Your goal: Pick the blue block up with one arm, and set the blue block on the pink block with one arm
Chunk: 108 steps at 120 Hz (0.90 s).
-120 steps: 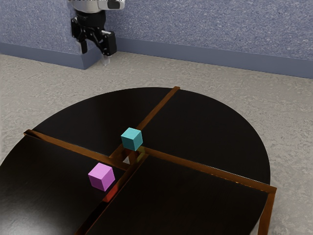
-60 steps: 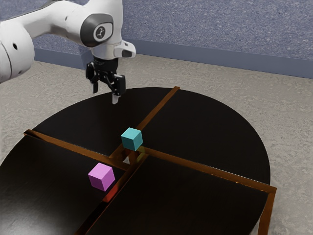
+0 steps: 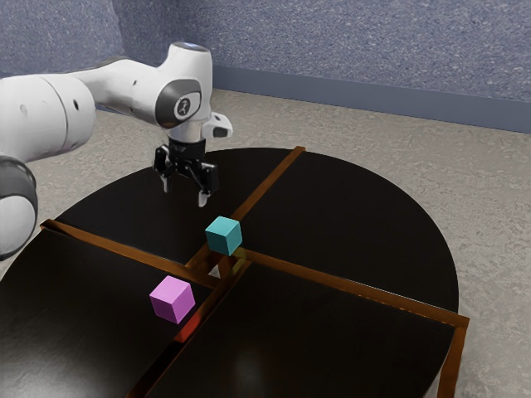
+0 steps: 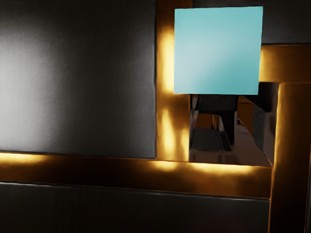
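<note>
The blue block (image 3: 224,235) is a cyan cube sitting at the middle of the round black table (image 3: 348,224), right by the square gap where the brown strips cross. In the wrist view the blue block (image 4: 218,50) shows its top face beside that gap. The pink block (image 3: 172,299) stands on the table nearer the front, to the exterior view's left of the blue one. My gripper (image 3: 184,192) hangs open above the table, up and to the exterior view's left of the blue block, touching nothing.
Brown wooden strips (image 3: 274,178) cross the table and divide it into four sections, with a square opening (image 3: 217,269) at the centre. A red patch (image 3: 187,330) shows just below the pink block. The table's edge runs at the exterior view's right.
My arm has swung down from near the back wall, lowering the gripper toward the table and closer to the blue block. Neither block has moved.
</note>
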Each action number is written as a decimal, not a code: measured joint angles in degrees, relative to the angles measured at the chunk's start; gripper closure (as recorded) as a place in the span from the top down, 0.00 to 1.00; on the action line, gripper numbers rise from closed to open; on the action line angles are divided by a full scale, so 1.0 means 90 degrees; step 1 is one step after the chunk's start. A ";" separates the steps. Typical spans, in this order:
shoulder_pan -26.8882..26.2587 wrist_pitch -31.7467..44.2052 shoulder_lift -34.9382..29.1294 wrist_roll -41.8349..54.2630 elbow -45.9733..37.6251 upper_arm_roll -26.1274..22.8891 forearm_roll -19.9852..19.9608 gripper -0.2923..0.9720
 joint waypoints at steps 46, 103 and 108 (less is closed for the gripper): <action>0.0251 0.0603 0.0969 -0.0205 0.0271 -0.0011 -0.0248 0.77; 0.0419 0.0768 0.1828 -0.0712 0.1154 -0.0336 -0.0685 0.77; 0.0425 0.0781 0.1888 -0.0748 0.1191 -0.0344 -0.0689 0.77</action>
